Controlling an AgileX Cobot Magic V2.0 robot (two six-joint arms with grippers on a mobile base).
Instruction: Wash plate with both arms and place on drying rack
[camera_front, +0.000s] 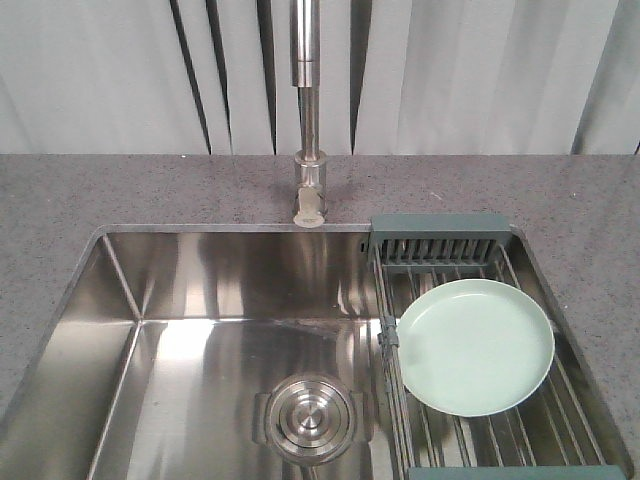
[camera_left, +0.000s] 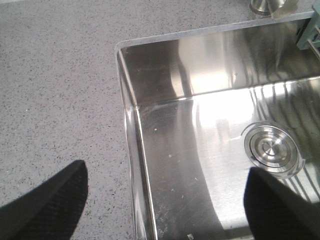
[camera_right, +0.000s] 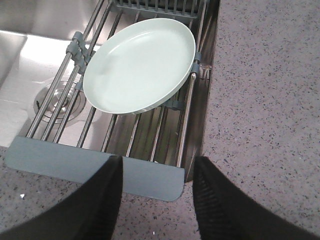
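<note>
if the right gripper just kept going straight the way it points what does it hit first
Most likely the drying rack's near end bar, just ahead of the open right gripper; the plate lies further along. Depth is hard to judge.

Grey speckled countertop (camera_front: 120, 195), steel sink (camera_front: 200, 340), tall faucet (camera_front: 309, 110), perhaps pale curtains (camera_front: 100, 70) behind.

Stainless steel sink basin (camera_front: 200, 330) set into speckled grey countertop (camera_front: 100, 200). Round metal drain cover (camera_front: 312, 418) in basin floor. Brushed metal faucet (camera_front: 310, 150) rising from counter behind basin. Pale pleated curtain (camera_front: 100, 70) hangs behind.
</note>
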